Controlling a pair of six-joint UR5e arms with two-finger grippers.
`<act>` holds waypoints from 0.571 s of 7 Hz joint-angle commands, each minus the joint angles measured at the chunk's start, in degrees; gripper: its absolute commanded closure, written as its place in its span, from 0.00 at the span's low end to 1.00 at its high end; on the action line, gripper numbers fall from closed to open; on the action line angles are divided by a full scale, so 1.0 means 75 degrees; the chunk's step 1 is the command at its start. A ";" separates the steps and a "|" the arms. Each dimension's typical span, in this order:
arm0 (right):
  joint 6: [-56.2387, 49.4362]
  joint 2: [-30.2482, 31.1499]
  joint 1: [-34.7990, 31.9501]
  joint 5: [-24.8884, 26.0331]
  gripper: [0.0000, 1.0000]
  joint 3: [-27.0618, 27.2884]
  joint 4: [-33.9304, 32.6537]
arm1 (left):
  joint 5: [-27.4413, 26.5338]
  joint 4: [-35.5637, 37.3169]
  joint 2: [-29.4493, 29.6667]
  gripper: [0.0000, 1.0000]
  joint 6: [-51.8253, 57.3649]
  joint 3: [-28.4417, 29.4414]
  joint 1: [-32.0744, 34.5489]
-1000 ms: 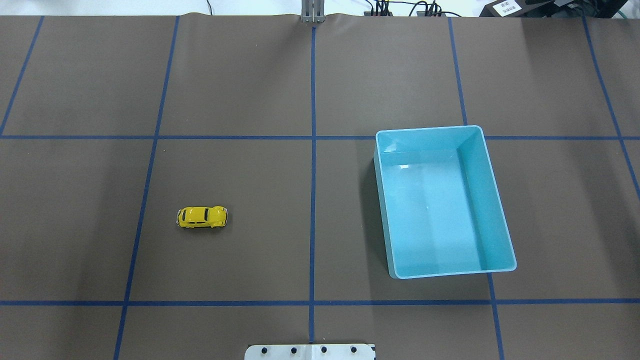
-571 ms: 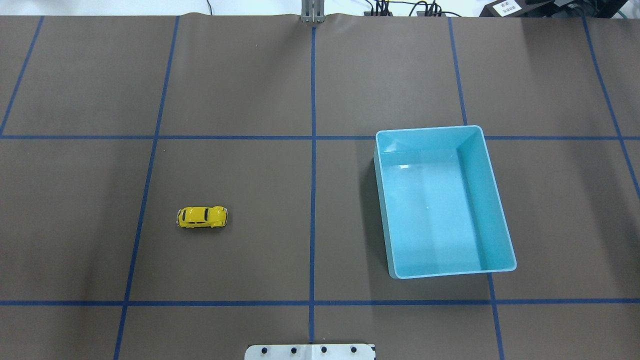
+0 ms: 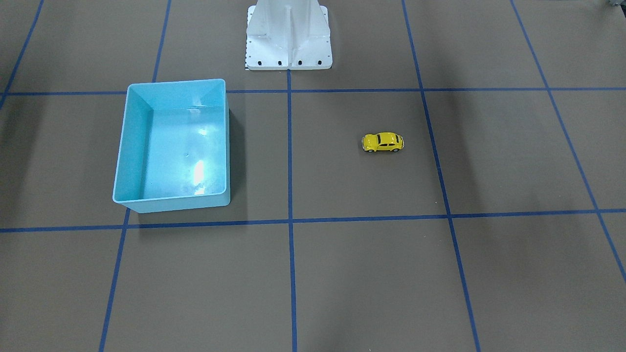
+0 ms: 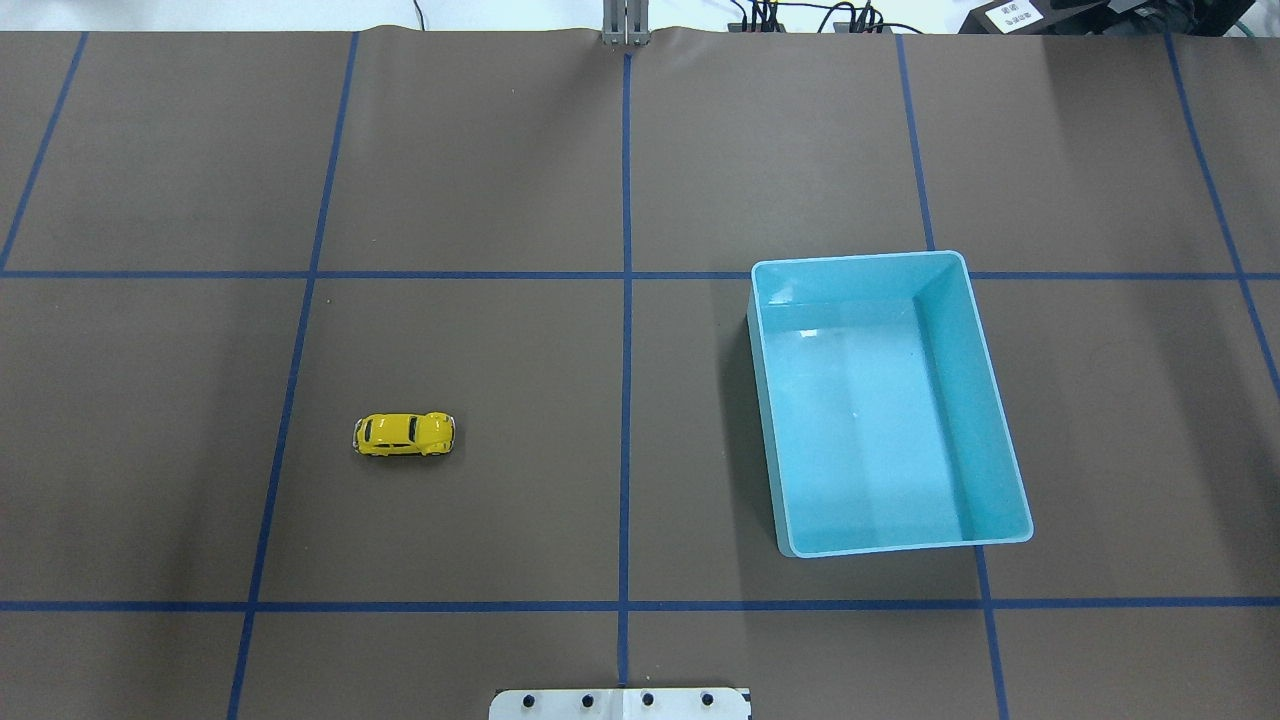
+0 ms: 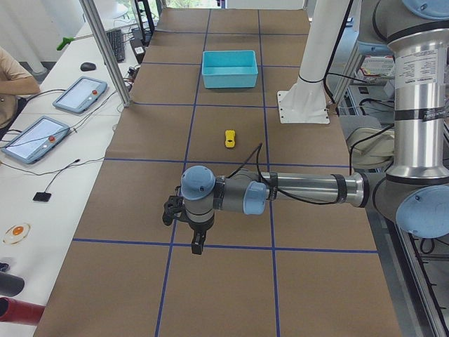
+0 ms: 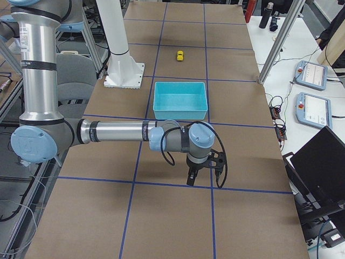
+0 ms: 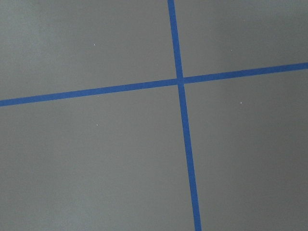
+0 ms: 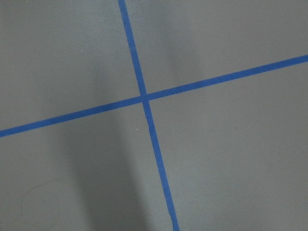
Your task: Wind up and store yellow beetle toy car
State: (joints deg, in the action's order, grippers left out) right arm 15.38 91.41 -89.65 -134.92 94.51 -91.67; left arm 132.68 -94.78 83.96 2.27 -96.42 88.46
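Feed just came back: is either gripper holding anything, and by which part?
Nothing is held. The yellow beetle toy car sits free on the table; the left gripper and right gripper hang over bare table, far from it.

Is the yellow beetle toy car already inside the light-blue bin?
No, the yellow beetle toy car sits on the brown table cover, well apart from the light-blue bin.

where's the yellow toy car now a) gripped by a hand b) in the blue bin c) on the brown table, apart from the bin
C: the small glossy yellow beetle toy car stands on its wheels on the brown paper-covered table, clear of the empty light-blue plastic bin.
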 commanded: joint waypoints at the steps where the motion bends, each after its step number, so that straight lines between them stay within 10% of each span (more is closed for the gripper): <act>1: 0.0000 -0.0012 0.0000 0.0001 0.00 -0.0004 0.0000 | -0.0007 -0.0262 -0.0004 0.00 0.0071 0.0070 -0.0030; 4: 0.0012 0.0000 0.0000 0.0001 0.00 -0.0004 0.0000 | -0.0007 -0.0875 -0.0062 0.00 0.0061 0.0199 -0.0030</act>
State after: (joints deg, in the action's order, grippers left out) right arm 15.46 91.39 -89.65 -134.91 94.48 -91.67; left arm 132.66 -100.79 83.49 3.01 -95.11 88.25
